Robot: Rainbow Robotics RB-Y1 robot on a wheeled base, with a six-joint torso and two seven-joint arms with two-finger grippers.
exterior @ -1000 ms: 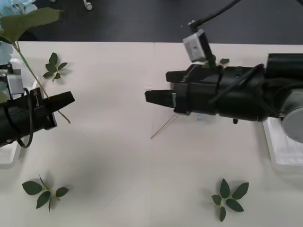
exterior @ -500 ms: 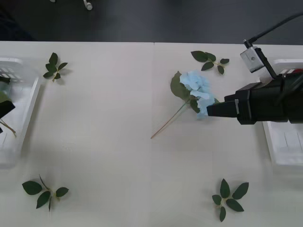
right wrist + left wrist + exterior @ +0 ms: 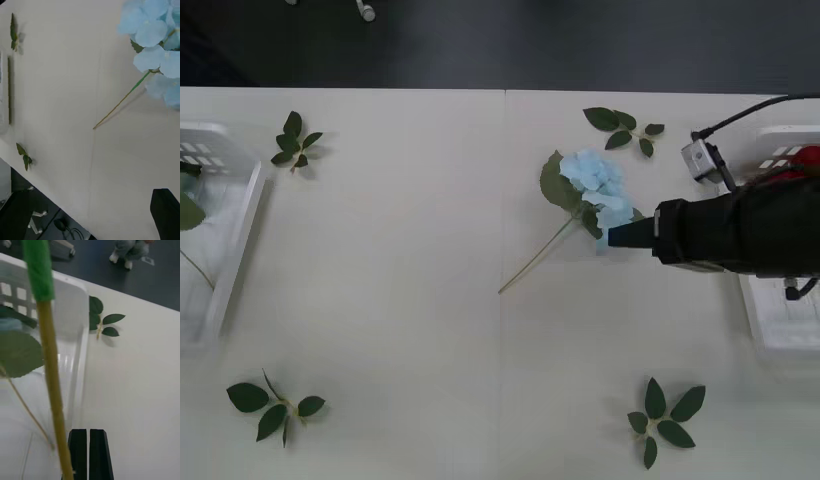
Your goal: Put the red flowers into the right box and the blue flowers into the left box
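A blue flower [image 3: 592, 190] lies on the table right of centre, its stem [image 3: 530, 265] pointing toward me and to the left. My right gripper [image 3: 612, 237] hovers just beside the bloom, open; one black finger [image 3: 165, 213] shows with the blue flower [image 3: 157, 48] ahead of it. The left gripper [image 3: 88, 453] is shut over the left box [image 3: 80, 333]. A long green-and-tan stem [image 3: 48, 371] runs close beside its fingers, not visibly between them. The left box [image 3: 240, 230] holds a leaf and a thin stem. A red flower [image 3: 808, 160] lies in the right box [image 3: 780, 330].
Loose green leaf sprigs lie at the far left [image 3: 295, 140], the near left [image 3: 275, 405], the near right [image 3: 665, 420] and the far side behind the blue flower [image 3: 620, 125]. The table's far edge meets a dark floor.
The left gripper carried a blue flower leftward over the left box and left the front view. The right arm drew back to the right, uncovering the blue flower on the table.
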